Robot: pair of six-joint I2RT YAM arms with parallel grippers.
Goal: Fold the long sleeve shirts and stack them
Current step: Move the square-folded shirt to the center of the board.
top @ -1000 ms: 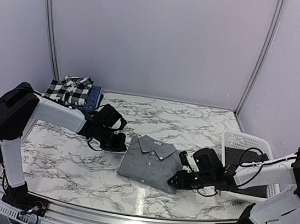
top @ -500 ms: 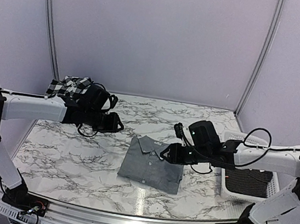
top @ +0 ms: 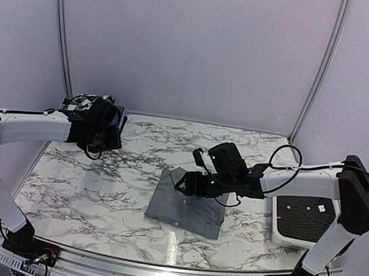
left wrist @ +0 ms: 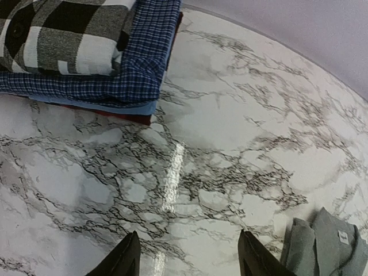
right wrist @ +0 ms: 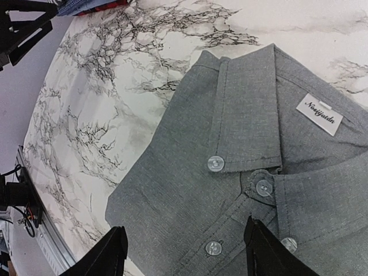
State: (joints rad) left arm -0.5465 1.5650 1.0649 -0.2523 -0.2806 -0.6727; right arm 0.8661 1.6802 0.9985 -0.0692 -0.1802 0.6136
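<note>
Top external view: the folded grey shirt (top: 185, 207) lies mid-table (top: 96, 188), with the right gripper (top: 187, 183) just above its collar. The left gripper (top: 97, 137) hovers near the far left corner.

Left wrist view: its fingers (left wrist: 126, 261) stand apart over bare marble, holding nothing. The checked shirt (left wrist: 63, 34) lies on the blue shirt (left wrist: 144, 66).

Right wrist view: its fingers (right wrist: 112, 253) stand apart above the grey shirt's buttoned front, holding nothing.

- A robot test booth, of a lab sort.
- Plain pale lilac wall panels (top: 197, 44) are joined by thin grey metal poles (top: 319, 67).
- A white marble-patterned tabletop (top: 95, 194) is edged by a ridged aluminium rail (top: 153, 270), with two white-and-black robot arms (top: 29, 128) bolted there.
</note>
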